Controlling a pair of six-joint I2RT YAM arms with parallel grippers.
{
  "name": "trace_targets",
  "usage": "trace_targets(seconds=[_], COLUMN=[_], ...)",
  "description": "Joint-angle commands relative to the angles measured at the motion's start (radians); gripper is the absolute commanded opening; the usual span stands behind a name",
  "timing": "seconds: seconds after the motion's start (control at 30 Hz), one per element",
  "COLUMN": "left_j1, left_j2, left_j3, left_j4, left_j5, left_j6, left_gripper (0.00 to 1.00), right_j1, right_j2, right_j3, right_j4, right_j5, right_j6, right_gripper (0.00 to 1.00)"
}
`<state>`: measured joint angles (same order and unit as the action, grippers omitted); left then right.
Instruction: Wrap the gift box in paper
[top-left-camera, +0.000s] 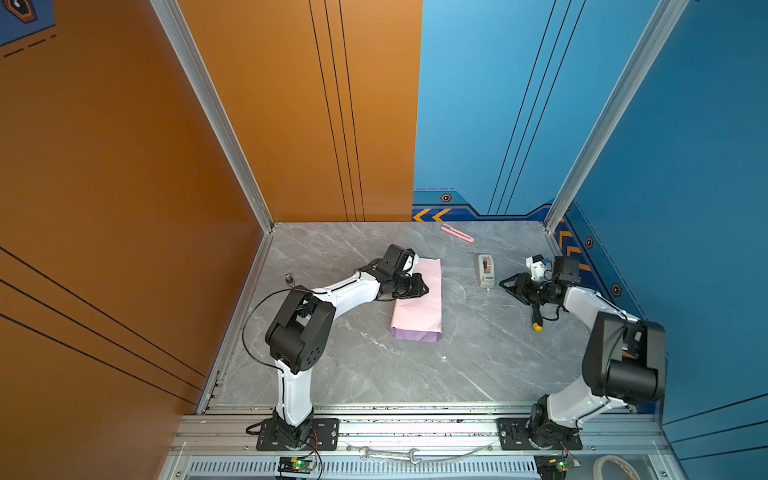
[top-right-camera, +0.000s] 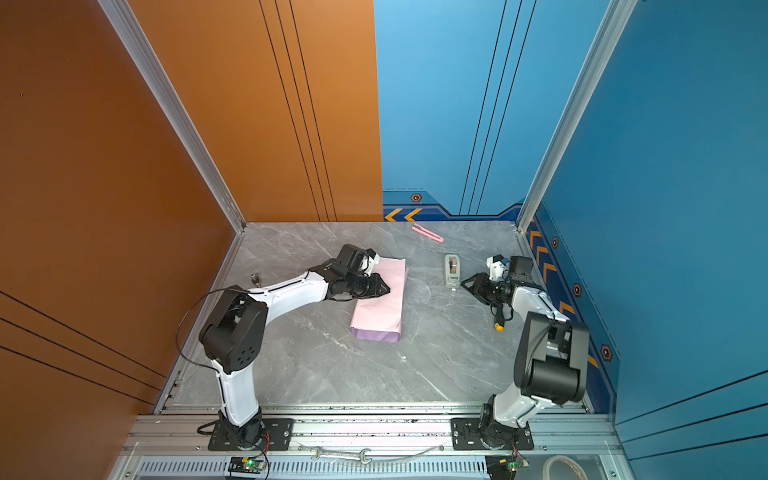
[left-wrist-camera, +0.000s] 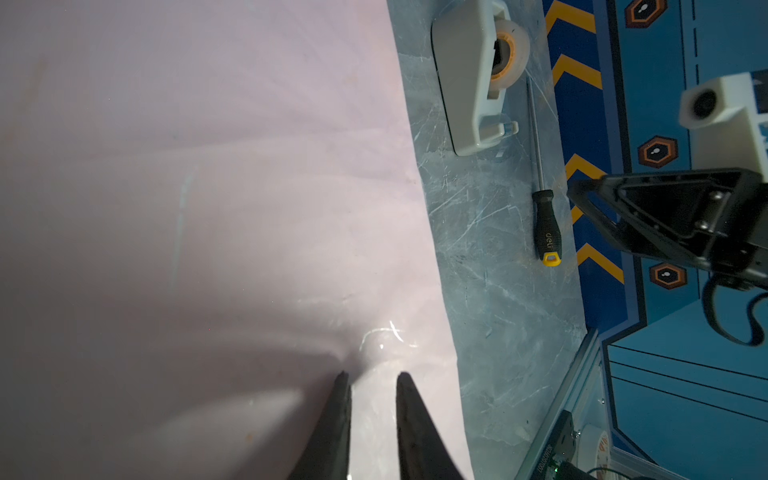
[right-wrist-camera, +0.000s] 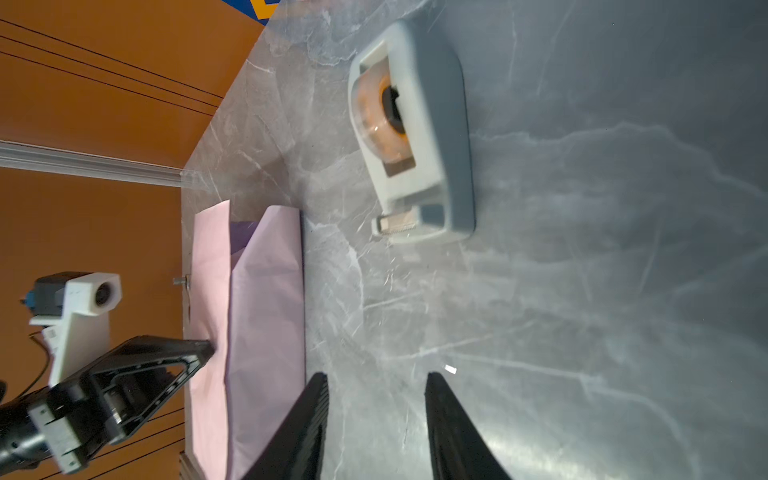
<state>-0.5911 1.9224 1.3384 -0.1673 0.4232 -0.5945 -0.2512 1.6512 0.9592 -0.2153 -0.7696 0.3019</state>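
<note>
**Left arm pins the flap while the right goes for tape**

The paper (top-left-camera: 417, 303) lies near the middle of the table (top-left-camera: 374, 374), folded into a long flat parcel: pale pink on top, with a lilac band showing at its 6 o'clock end. The gift box is not visible; it is probably inside that parcel.

The left gripper (left-wrist-camera: 370, 376) reaches in from 9 o'clock. Its jaws are slightly parted with nothing between them, and the tips press on the pink top so that soft creases fan out from them. A shiny patch just ahead of the tips may be clear tape, but there is too much glare to be sure.

The right gripper (right-wrist-camera: 376, 376) hovers at 3 o'clock of the parcel, jaws released and empty. The tape dispenser (top-left-camera: 485, 270), smooth grey plastic with a toothed edge, sits just beside it at 11 o'clock.

To do this step well, the left arm should press straight down without sliding, because the thin sheet wrinkles easily. The right should pull the tape steadily across the teeth.
</note>
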Motion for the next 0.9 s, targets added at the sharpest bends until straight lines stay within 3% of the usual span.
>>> trace_targets(seconds=[0.0,0.47,0.87], left_j1=[-0.003,0.001,0.003], left_j2=[0.03,0.042,0.041], left_j3=[-0.024,-0.001,-0.002], left_j4=[-0.069,-0.085,-0.091], left_j5=[-0.026,-0.026,-0.029], left_j6=[0.005,0.01,0.012], left_gripper=[0.22,0.22,0.22], right_j1=[0.024,0.047,0.056], right_j2=[0.078,0.206,0.281], right_j3=[0.065,0.113,0.152], right_j4=[0.068,0.01,0.005], right_j5=[-0.038,-0.023,-0.085], right_j6=[-0.098,-0.203,-0.236], right_gripper=[0.42,0.47,0.47])
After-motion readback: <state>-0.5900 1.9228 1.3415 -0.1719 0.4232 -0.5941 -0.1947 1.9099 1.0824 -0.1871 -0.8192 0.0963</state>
